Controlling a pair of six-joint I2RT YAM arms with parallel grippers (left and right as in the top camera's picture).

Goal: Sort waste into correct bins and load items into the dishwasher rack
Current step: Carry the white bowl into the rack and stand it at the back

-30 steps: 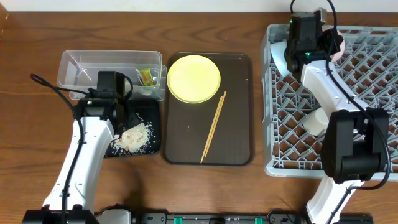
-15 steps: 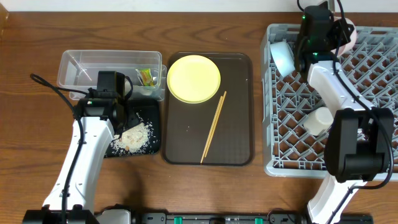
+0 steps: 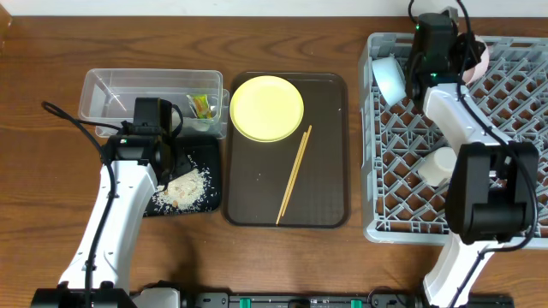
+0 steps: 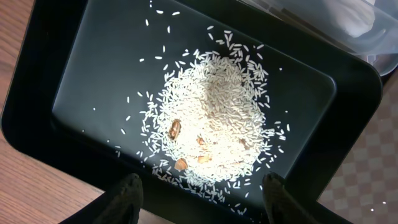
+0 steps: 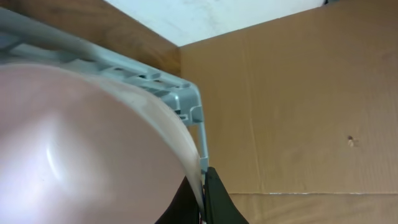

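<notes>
Loading the dishwasher rack point(image 3: 370, 197) looks like the step in hand. The right end effector point(image 5: 200, 200) is clamped on the thin rim of the pink bowl point(image 5: 81, 143), held at the rack's far edge towards its far-left corner. Next it probably must lower the bowl between the pegs and let go. The left end effector point(image 4: 202, 198) hangs open and empty above rice point(image 4: 217, 112) on the black tray point(image 4: 93, 50). The yellow plate point(image 3: 266, 107) and chopsticks point(image 3: 294, 174) wait on the brown tray point(image 3: 325, 197).

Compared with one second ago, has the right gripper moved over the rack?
Yes. The right gripper, shut on a pink bowl, shifted rightward from the rack's far-left corner, uncovering the pale bowl.
</notes>
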